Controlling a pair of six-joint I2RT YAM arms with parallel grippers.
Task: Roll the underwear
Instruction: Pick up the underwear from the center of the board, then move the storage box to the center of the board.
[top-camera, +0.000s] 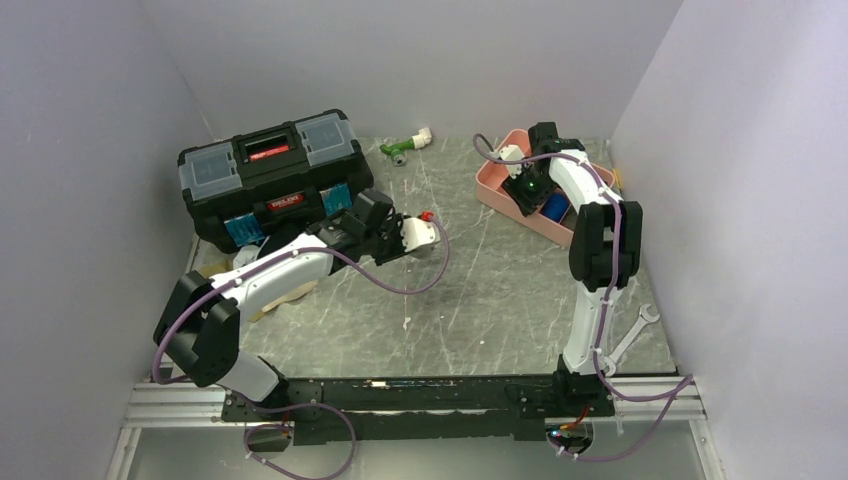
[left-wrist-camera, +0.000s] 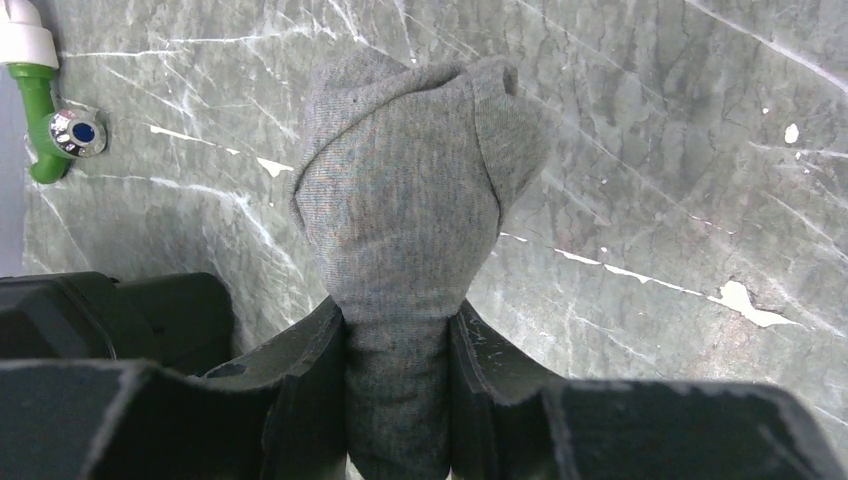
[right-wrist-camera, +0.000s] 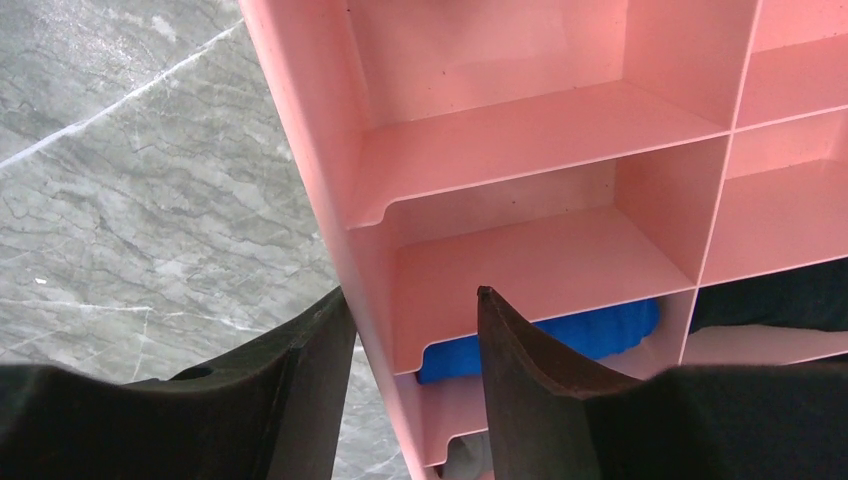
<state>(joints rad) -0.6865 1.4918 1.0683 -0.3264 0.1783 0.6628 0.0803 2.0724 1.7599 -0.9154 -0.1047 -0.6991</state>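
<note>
My left gripper (left-wrist-camera: 397, 320) is shut on a grey underwear (left-wrist-camera: 400, 190) rolled into a tight bundle that stands up out of the jaws above the marble table. From above, this bundle (top-camera: 420, 234) is mostly hidden beneath the left gripper (top-camera: 400, 240), at mid-table. My right gripper (right-wrist-camera: 412, 300) is open, with one finger outside and one inside the side wall of the pink tray (right-wrist-camera: 330, 190). A blue roll (right-wrist-camera: 560, 335) and a black cloth (right-wrist-camera: 780, 300) lie in the tray's compartments. From above, the right gripper (top-camera: 527, 185) sits over the tray (top-camera: 495, 185).
A black toolbox (top-camera: 270, 175) stands at the back left, close beside the left arm. A green and white pipe fitting (top-camera: 405, 146) lies to the right of it. A wrench (top-camera: 632, 335) lies near the right arm's base. Pale and tan cloth (top-camera: 258, 285) shows under the left arm.
</note>
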